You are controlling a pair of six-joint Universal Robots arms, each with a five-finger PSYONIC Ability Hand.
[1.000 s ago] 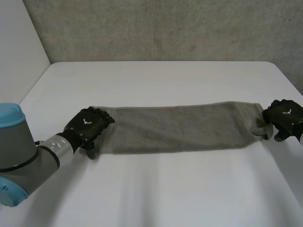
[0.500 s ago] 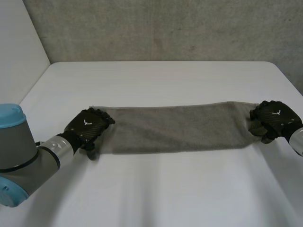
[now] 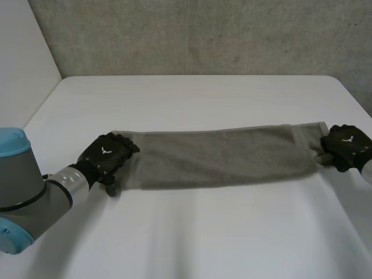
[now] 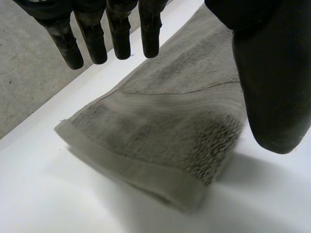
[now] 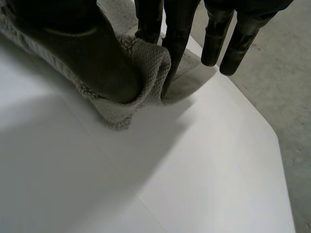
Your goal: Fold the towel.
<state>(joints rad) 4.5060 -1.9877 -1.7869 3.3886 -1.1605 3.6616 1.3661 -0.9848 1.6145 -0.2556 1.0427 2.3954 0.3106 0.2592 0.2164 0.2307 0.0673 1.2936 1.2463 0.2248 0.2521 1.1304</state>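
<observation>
Towel [image 3: 221, 157] lies as a long strip across the desk [image 3: 192, 232]. We see the right robot hand [image 3: 347, 145] pinching one end between thumb and fingers. The left robot hand [image 3: 107, 152] sits straight-fingered over the other end, holding nothing.

There goes the right hand [image 3: 347, 147], sliding back out toward the right edge of the desk [image 3: 192, 232] after its dip inward half a second ago. The towel [image 3: 221, 158] stretches with it. The end that was bunched now draws out longer, and its far corner [image 3: 321, 124] lies flat and square.
</observation>
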